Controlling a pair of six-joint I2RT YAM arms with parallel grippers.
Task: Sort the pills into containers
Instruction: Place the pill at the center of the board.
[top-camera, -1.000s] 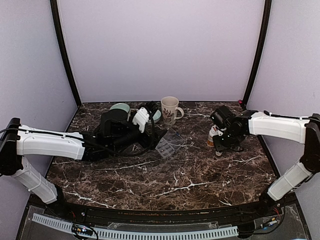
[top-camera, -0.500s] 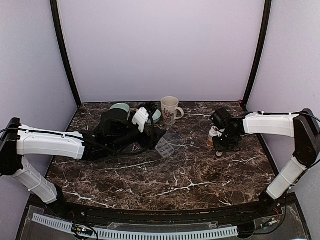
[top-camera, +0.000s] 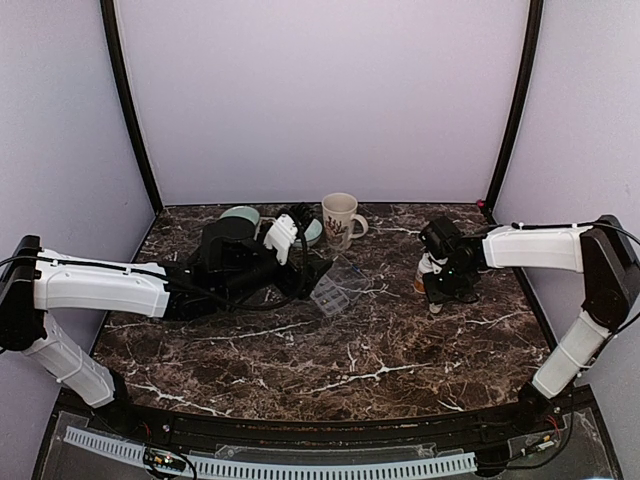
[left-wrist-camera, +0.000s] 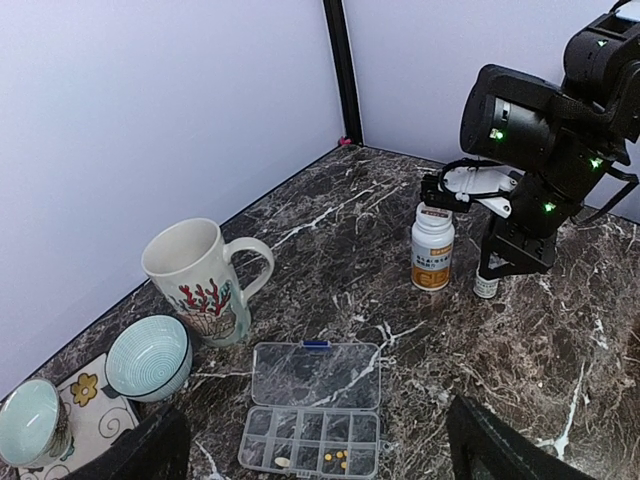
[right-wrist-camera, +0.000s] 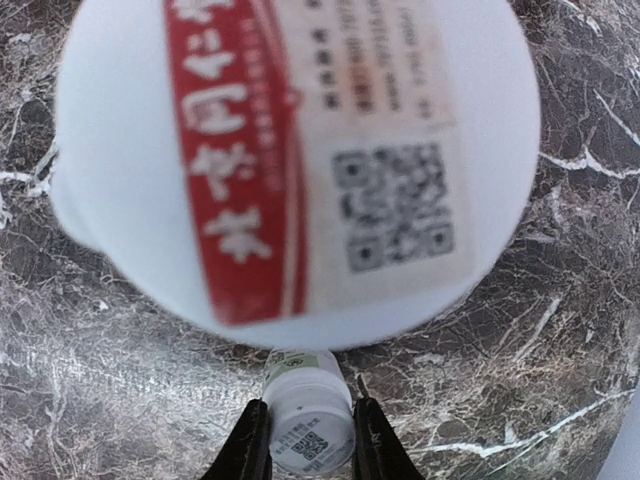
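The main risk sits on the right side of the counter (top-camera: 350, 350). The right claw (right-wrist-camera: 308, 445) is closed on a small white bottle (right-wrist-camera: 308, 415) that stands upright on the marble, one finger on each side. A larger white-capped bottle (left-wrist-camera: 433, 250) stands just beside it on the left. If the claw lifts at a tilt or swings left toward the centre, it will likely clip that neighbour and topple it. The hold also looks narrow, so the small bottle could twist or slip once it leaves the counter. The organiser box (left-wrist-camera: 312, 432) lies near the counter's centre, well apart from both bottles. Its lid is folded flat on the far side, and a few pills (left-wrist-camera: 336, 457) are in the near compartments. The left claw (left-wrist-camera: 318, 452) hangs over the organiser box with its fingers spread wide, empty and touching nothing.
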